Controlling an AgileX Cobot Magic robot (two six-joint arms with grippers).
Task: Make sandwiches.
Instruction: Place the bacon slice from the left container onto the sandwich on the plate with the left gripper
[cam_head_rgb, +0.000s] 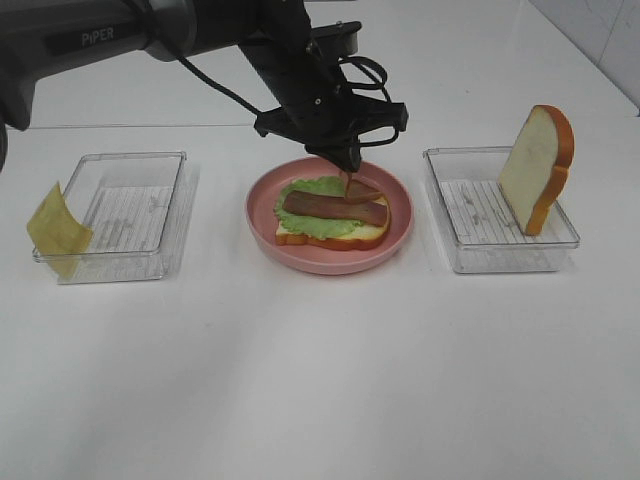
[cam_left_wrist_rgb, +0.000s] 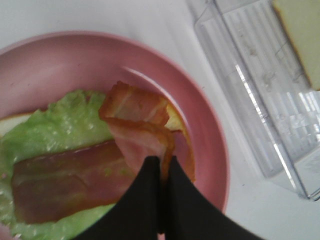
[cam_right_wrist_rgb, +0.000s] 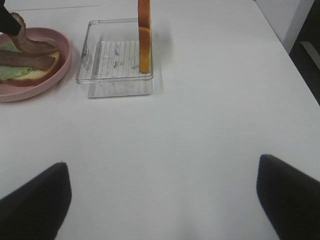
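On the pink plate (cam_head_rgb: 262, 200) lies one bread slice (cam_head_rgb: 335, 239) topped with green lettuce (cam_head_rgb: 305, 188) and a brown bacon strip (cam_head_rgb: 335, 208). My left gripper (cam_head_rgb: 347, 172) reaches over the plate and is shut on one end of a second bacon strip (cam_head_rgb: 362, 191), whose other end rests on the stack. In the left wrist view the gripper (cam_left_wrist_rgb: 161, 162) pinches this folded strip (cam_left_wrist_rgb: 137, 117) above the lettuce (cam_left_wrist_rgb: 65, 125). The second bread slice (cam_head_rgb: 538, 168) leans upright in the right tray. The yellow cheese (cam_head_rgb: 58, 230) leans on the left tray. My right gripper (cam_right_wrist_rgb: 162, 200) is open and empty over bare table.
A clear tray (cam_head_rgb: 130, 215) stands left of the plate and another clear tray (cam_head_rgb: 480, 230) to its right. The right wrist view shows the right tray (cam_right_wrist_rgb: 117, 75) with the bread (cam_right_wrist_rgb: 144, 35) and the plate's rim (cam_right_wrist_rgb: 62, 67).
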